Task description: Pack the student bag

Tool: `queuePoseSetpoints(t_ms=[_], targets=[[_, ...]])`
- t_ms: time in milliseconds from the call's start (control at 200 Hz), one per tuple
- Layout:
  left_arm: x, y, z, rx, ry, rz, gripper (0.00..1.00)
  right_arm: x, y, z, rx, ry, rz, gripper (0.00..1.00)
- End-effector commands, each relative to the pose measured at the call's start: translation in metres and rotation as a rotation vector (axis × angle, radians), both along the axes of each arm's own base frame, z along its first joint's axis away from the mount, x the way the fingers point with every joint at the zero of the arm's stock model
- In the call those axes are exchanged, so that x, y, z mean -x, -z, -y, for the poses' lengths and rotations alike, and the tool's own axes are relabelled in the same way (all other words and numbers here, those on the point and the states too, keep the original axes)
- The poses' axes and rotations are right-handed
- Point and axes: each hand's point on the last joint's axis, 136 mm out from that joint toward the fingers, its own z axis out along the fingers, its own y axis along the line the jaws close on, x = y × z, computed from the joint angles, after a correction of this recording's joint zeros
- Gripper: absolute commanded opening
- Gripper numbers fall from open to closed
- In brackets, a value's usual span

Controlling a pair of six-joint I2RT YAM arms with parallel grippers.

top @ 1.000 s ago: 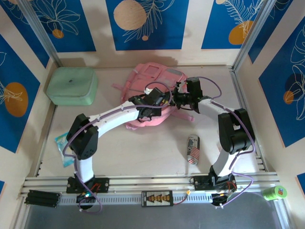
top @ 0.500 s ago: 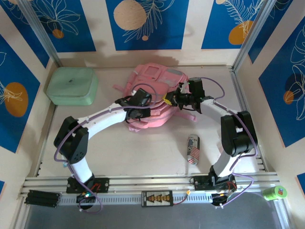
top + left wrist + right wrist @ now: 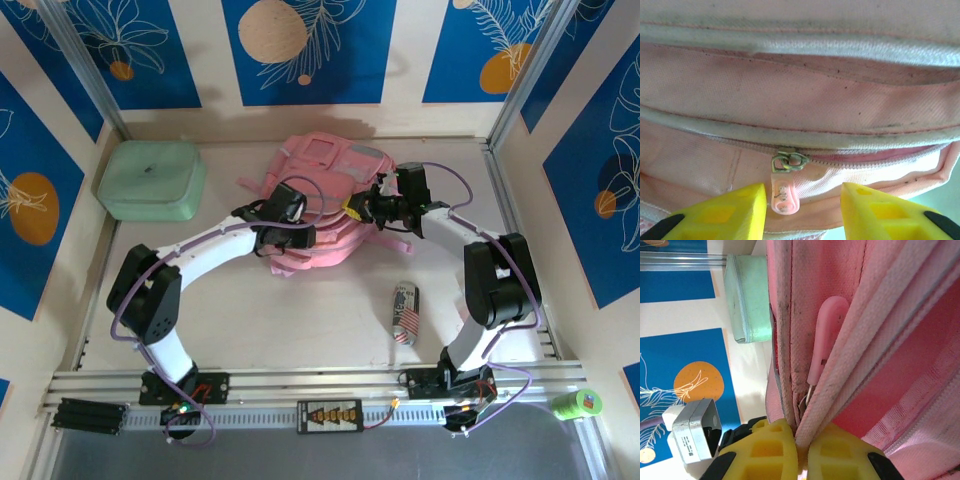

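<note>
The pink student bag (image 3: 330,165) lies at the back middle of the table. My left gripper (image 3: 292,212) is at its left front and stands open. In the left wrist view a pink zipper pull (image 3: 784,194) hangs from a metal slider (image 3: 789,162) between the yellow fingers (image 3: 735,212) of the left gripper (image 3: 802,210). It hangs close to the left one and is not pinched. My right gripper (image 3: 358,208) is at the bag's right side. Up close, the right gripper (image 3: 801,445) is shut on a pale piped edge (image 3: 855,355) of the student bag, beside another pink pull tab (image 3: 827,335).
A mint green case (image 3: 150,180) sits at the back left and appears again as the mint green case (image 3: 747,300) behind the bag. A printed can (image 3: 404,312) lies on the table at the front right. A green tape roll (image 3: 577,404) rests outside the rail.
My left gripper has slid left along the bag and its fingers have parted, letting the zipper pull hang free. The right gripper has shifted slightly and stays clamped.
</note>
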Motion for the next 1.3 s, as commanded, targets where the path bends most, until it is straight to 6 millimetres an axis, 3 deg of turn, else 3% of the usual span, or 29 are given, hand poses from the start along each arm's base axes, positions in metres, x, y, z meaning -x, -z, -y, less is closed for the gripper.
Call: queuePoseSetpoints(t_ms=[0, 150, 295, 450, 575, 725, 990, 1160, 1295], targets=[[-0.001, 0.008, -0.009, -0.039, 0.042, -0.023, 0.42, -0.005, -0.028, 0.005, -0.014, 0.008, 0.097, 0.08], [-0.005, 0.013, -0.012, -0.029, 0.035, -0.031, 0.39, -0.006, -0.026, 0.006, -0.010, 0.016, 0.091, 0.08], [-0.004, 0.012, 0.009, 0.083, 0.135, -0.036, 0.37, -0.007, -0.024, 0.008, -0.009, 0.021, 0.085, 0.08], [-0.006, 0.018, 0.014, 0.109, 0.150, -0.049, 0.36, -0.008, -0.025, 0.011, -0.009, 0.027, 0.086, 0.08], [-0.010, 0.020, 0.014, 0.120, 0.145, -0.050, 0.27, -0.007, -0.025, 0.010, -0.008, 0.026, 0.084, 0.08], [-0.012, 0.013, 0.010, 0.138, 0.132, -0.030, 0.14, -0.009, -0.020, 0.017, 0.010, 0.049, 0.074, 0.08], [-0.008, -0.012, 0.004, 0.186, 0.129, 0.001, 0.00, -0.016, -0.011, 0.032, 0.007, 0.093, 0.051, 0.08], [-0.006, -0.011, -0.002, 0.158, 0.122, -0.004, 0.00, -0.018, -0.009, 0.040, 0.017, 0.118, 0.046, 0.07], [-0.009, -0.005, -0.018, 0.101, 0.089, -0.014, 0.00, -0.022, -0.002, 0.058, 0.050, 0.175, 0.033, 0.07]])
